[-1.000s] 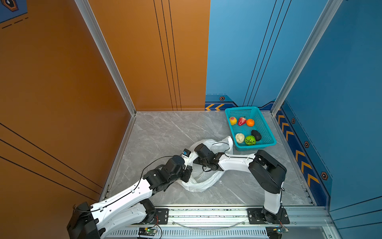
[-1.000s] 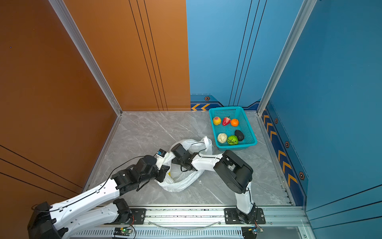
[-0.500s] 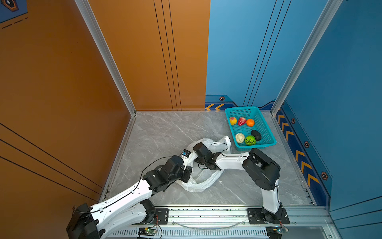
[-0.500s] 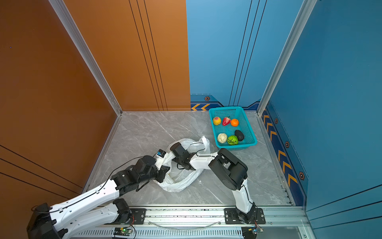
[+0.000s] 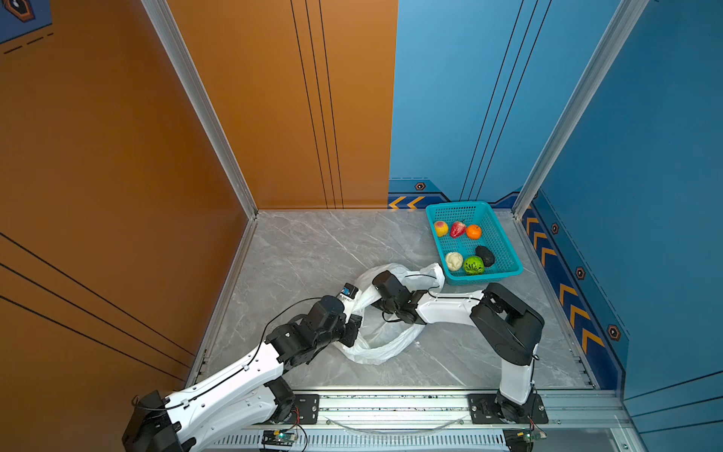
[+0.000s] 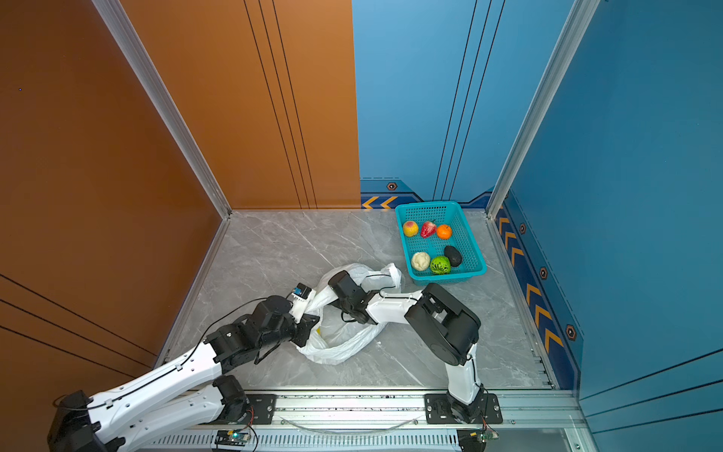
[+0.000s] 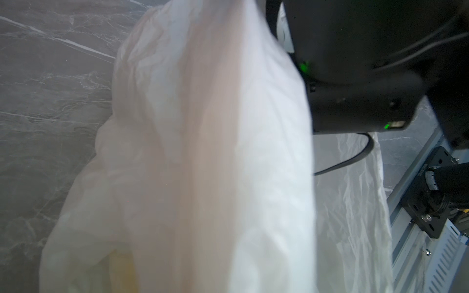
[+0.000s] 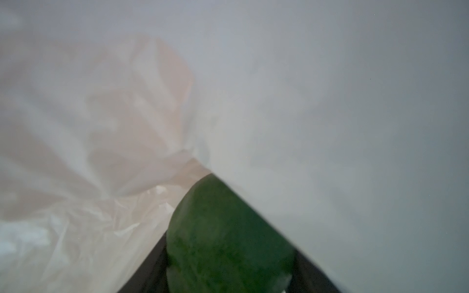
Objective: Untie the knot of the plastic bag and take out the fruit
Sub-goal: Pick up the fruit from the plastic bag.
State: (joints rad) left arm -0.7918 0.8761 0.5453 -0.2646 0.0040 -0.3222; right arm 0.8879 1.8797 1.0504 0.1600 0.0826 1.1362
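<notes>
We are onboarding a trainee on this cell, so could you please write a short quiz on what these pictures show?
1. How many pieces of fruit lie in the teal basket?
2. In the right wrist view, which fruit sits between the fingers of the right claw, inside the plastic bag? A) red B) dark green C) orange
3. True or false: the orange fruit is inside the plastic bag.
Key: 1. Six. 2. B, the dark green fruit. 3. False: the orange fruit lies in the teal basket.
</notes>
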